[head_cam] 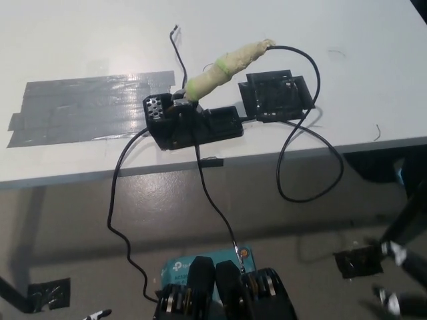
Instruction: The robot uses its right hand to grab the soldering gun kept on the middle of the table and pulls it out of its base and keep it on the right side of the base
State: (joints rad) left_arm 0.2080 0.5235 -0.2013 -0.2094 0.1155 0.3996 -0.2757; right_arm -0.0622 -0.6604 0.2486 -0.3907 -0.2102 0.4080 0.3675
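We were at the very start: the grab hadn't begun. The black right hand was at the lower right of the head view, spread and empty; the white left hand wasn't in the head view, so we couldn't tell whether it was spread, closed, or clamped on anything.

The soldering gun with its handle wrapped in cream-yellow tape (223, 67) sat tip-down in the black plastic base (193, 123) near the middle of the white table (80, 47), close to the front edge. Handle leaned up and toward the right of the picture, free end pointing away from us. A thin black cable (313, 143) ran from the handle's far end, looped off the table edge and hung below it. Another black wire (117, 200) dropped from the base's left side toward the floor.

Just right of the base lay a flat black square holder (275, 97), touching or nearly touching it; contents unclear, looked empty. The base's socket held the gun tip; we couldn't see how deep.

Strips of grey tape (87, 107) covered the table to the left.

Our read on the next move: bring the right hand in from the right, close around the taped handle, pull along the handle's tilt, and mind the cable loop snagging on the square holder.
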